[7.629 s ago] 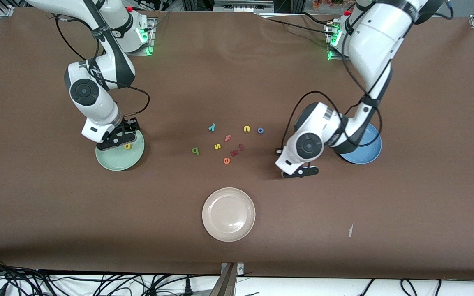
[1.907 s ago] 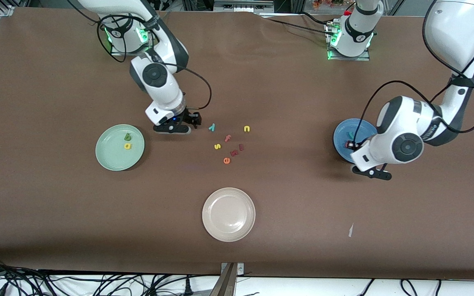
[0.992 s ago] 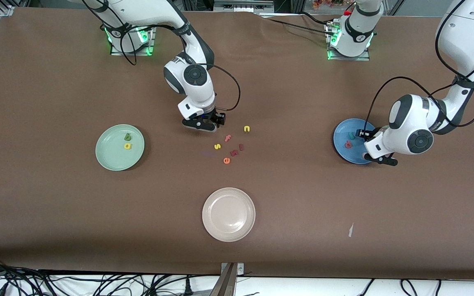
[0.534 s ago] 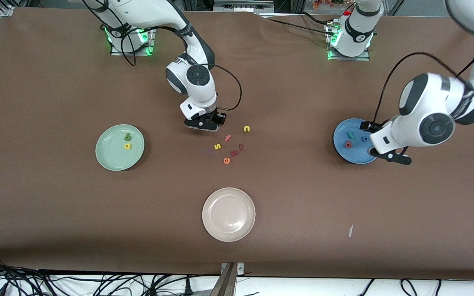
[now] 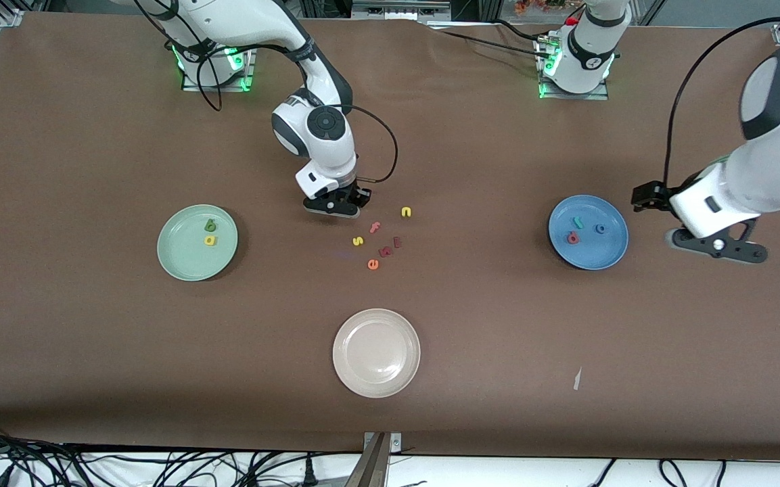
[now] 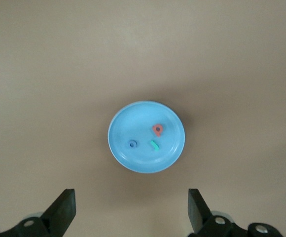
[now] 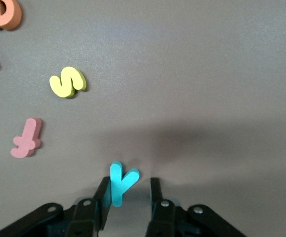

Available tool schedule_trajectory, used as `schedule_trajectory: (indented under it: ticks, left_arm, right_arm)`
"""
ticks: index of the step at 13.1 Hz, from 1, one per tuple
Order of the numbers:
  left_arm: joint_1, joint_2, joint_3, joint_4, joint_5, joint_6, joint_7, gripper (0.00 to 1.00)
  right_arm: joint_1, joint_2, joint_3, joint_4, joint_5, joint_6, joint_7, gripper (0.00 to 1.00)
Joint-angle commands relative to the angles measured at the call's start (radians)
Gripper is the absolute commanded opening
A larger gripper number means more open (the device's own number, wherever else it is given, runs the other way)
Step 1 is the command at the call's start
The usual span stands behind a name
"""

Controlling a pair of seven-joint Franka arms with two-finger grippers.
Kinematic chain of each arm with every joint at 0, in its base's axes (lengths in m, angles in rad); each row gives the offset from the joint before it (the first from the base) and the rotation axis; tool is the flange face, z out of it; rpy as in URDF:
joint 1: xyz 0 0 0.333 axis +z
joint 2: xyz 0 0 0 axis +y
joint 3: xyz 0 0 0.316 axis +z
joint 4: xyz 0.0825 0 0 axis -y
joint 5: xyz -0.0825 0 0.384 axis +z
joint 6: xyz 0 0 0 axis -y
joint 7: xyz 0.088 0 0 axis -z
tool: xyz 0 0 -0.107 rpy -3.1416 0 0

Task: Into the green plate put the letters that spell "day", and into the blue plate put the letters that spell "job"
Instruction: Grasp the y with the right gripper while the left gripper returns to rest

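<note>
The right gripper (image 5: pixel 333 205) is low at the table just beside the loose letters, at the edge of that group toward the right arm's end; in the front view the teal "y" is hidden under it. In this view the green plate (image 5: pixel 180 262) already has the dark green "d" (image 5: pixel 210 225) and the yellow "a" (image 5: pixel 210 240), and the blue plate (image 5: pixel 606 255) has the teal "j" (image 5: pixel 577 222), the blue "o" (image 5: pixel 601 228) and the salmon "b" (image 5: pixel 572 238), so "job" looks done and only the "y" is left. The left gripper (image 5: pixel 718 247) hangs over bare table at the left arm's end, apart from the blue plate, and is still moving away from it. The cream plate (image 5: pixel 376 385) is well apart from both. Left wrist view: fingers (image 6: pixel 64 210) stand wide apart, nothing btw them. Right wrist view: the teal "y" (image 7: pixel 119 183) lies btw the two fingers (image 7: pixel 102 197), touching one; the other has a gap, so the grip is not yet tight. The yellow "s" (image 7: pixel 68 82) and the pink "f" (image 7: pixel 27 138) lie near but with free room, I think enough to lift w/o touching them, and the way to the green plate looks open.
</note>
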Motion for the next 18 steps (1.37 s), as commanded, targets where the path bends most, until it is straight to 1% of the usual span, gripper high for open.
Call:
schedule_trajectory:
  ticks: [1, 2, 3, 4, 5, 6, 7, 8, 10, 11, 12, 13, 15, 17, 18]
  left_arm:
    - [-0.019, 0.010, 0.011, 0.070, -0.015, -0.030, -0.013, 1.00]
    - [-0.048, 0.005, 0.036, 0.070, -0.016, -0.030, -0.019, 1.00]
    - [-0.141, -0.007, 0.154, 0.069, -0.022, -0.030, -0.015, 1.00]
    - [-0.255, -0.038, 0.293, 0.061, -0.047, -0.028, -0.016, 1.00]
    - [-0.318, -0.049, 0.392, 0.059, -0.123, -0.028, -0.018, 1.00]
    - [-0.345, -0.064, 0.469, 0.049, -0.225, -0.027, -0.006, 1.00]
    - [-0.380, -0.105, 0.539, -0.003, -0.301, -0.018, -0.004, 1.00]
    - [-0.424, -0.154, 0.595, -0.066, -0.311, 0.023, -0.004, 1.00]
    - [-0.472, -0.263, 0.649, -0.185, -0.268, 0.126, -0.015, 1.00]
    - [-0.493, -0.301, 0.655, -0.230, -0.248, 0.151, -0.015, 1.00]
    - [-0.501, -0.347, 0.655, -0.270, -0.236, 0.156, -0.012, 1.00]
    - [-0.501, -0.365, 0.655, -0.292, -0.228, 0.162, -0.012, 1.00]
    - [-0.491, -0.363, 0.652, -0.289, -0.222, 0.159, -0.006, 1.00]
    - [-0.480, -0.366, 0.629, -0.290, -0.193, 0.154, -0.006, 1.00]
    - [-0.478, -0.365, 0.618, -0.287, -0.188, 0.154, -0.006, 1.00]
  right_arm:
    - [0.016, 0.015, -0.013, 0.017, -0.018, 0.009, 0.017, 0.30]
    - [0.016, 0.015, -0.013, 0.018, -0.018, 0.009, 0.017, 0.27]
    - [0.016, 0.015, -0.013, 0.017, -0.020, 0.009, 0.017, 0.24]
    - [0.016, 0.015, -0.013, 0.018, -0.021, 0.009, 0.015, 0.19]
    - [0.016, 0.014, -0.013, 0.018, -0.026, 0.009, 0.014, 0.15]
    - [0.016, 0.014, -0.013, 0.017, -0.026, 0.009, 0.012, 0.13]
    - [0.016, 0.009, -0.015, 0.017, -0.026, 0.008, 0.008, 0.13]
    - [0.014, -0.003, -0.020, 0.017, -0.026, 0.005, -0.009, 0.13]
    - [0.007, -0.047, -0.038, 0.017, -0.025, -0.039, -0.058, 0.13]
    - [-0.001, -0.069, -0.041, 0.017, -0.022, -0.081, -0.093, 0.13]
    - [-0.033, -0.096, -0.041, 0.017, -0.020, -0.110, -0.144, 0.13]
    - [-0.068, -0.130, -0.040, 0.012, -0.020, -0.145, -0.205, 0.13]
    - [-0.151, -0.202, -0.040, 0.006, -0.014, -0.249, -0.373, 0.13]
    - [-0.222, -0.261, -0.040, -0.009, -0.014, -0.320, -0.512, 0.13]
    - [-0.287, -0.311, -0.040, -0.032, -0.014, -0.362, -0.640, 0.13]
